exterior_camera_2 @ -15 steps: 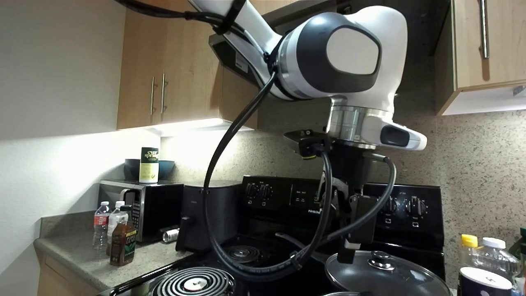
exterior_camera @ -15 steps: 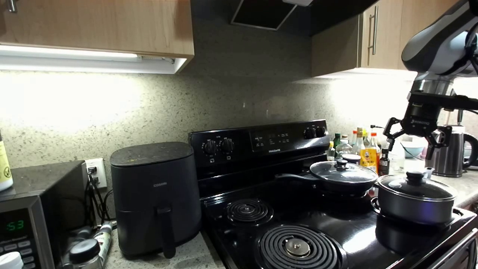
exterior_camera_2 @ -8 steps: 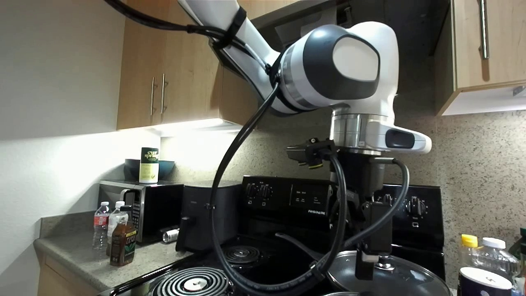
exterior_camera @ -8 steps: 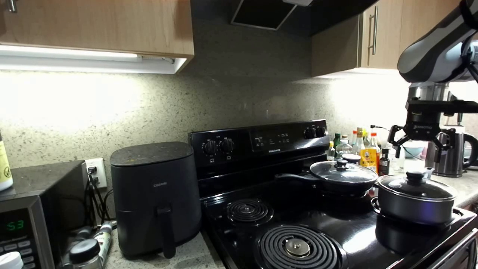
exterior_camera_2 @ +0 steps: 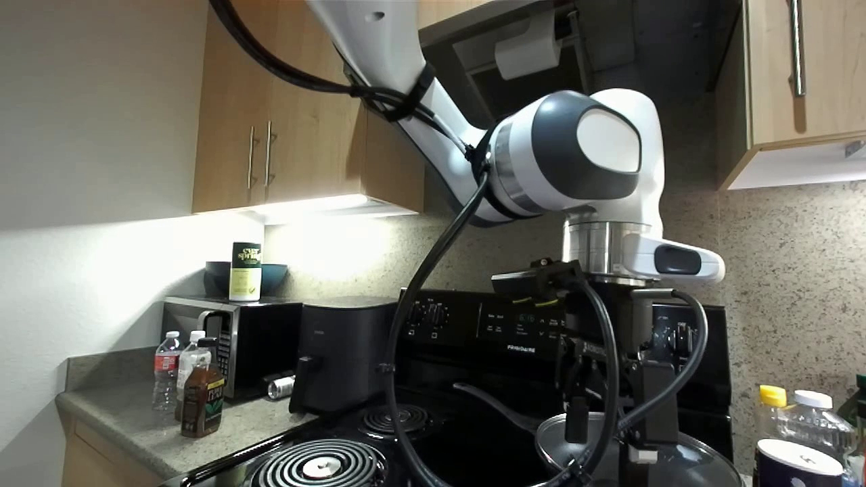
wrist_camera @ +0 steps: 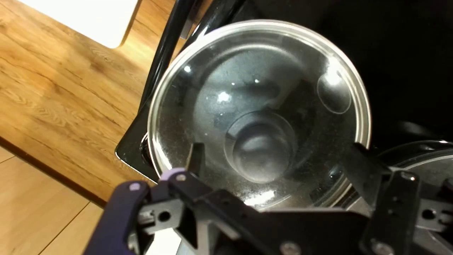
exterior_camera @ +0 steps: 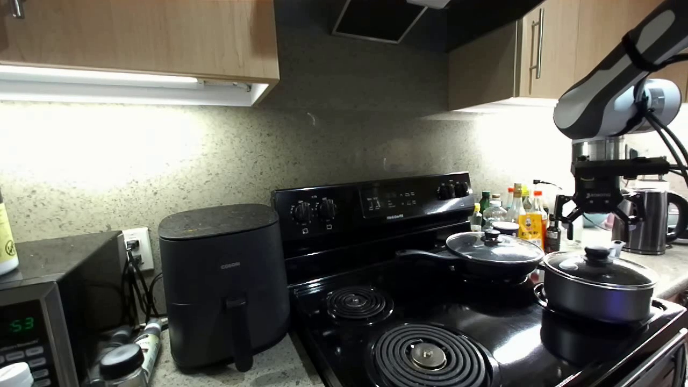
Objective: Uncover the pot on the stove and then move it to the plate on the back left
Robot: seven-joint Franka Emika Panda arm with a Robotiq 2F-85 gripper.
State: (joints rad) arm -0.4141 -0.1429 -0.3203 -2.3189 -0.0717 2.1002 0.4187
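Holding the gripper (exterior_camera: 597, 235) above the pot (exterior_camera: 596, 302), pointing its two fingers (wrist_camera: 197, 159) downward and spreading them well apart. Leaving a visible gap, in an exterior view, between the fingertips and the knob (exterior_camera: 596, 253) of the lid (exterior_camera: 574, 269). Looking down in the wrist view and finding this knob in the space between the fingers, with several bright reflections shining on the glass.

Seeing the pot at the front right of the stove (exterior_camera: 484, 317), still wearing its lid and, in an exterior view, turning one side handle (exterior_camera: 537, 296) to the left. Seeing behind it the shallower pan (exterior_camera: 497, 267), also carrying a glass lid and pointing its long handle (exterior_camera: 430, 255) to the left. Finding the plate (exterior_camera: 356, 302), showing a small round black coil, at the back left of the stove, well apart from the pot. Finding the larger spiral burner (exterior_camera: 427, 355) just in front of this plate, and the black back panel (exterior_camera: 371, 204) rising behind.

Bending the white and grey arm (exterior_camera_2: 568, 155) down from above, and letting a black cable (exterior_camera_2: 391, 368) hang in a loop before the stove. Noticing the air fryer (exterior_camera: 223, 290) standing on the worktop (exterior_camera: 285, 360) at the left of the stove, and the microwave (exterior_camera_2: 270, 345) standing farther left. Noticing bottles (exterior_camera: 530, 227) and a grey kettle (exterior_camera: 653, 231) at the right, partly covering the kettle with the gripper.
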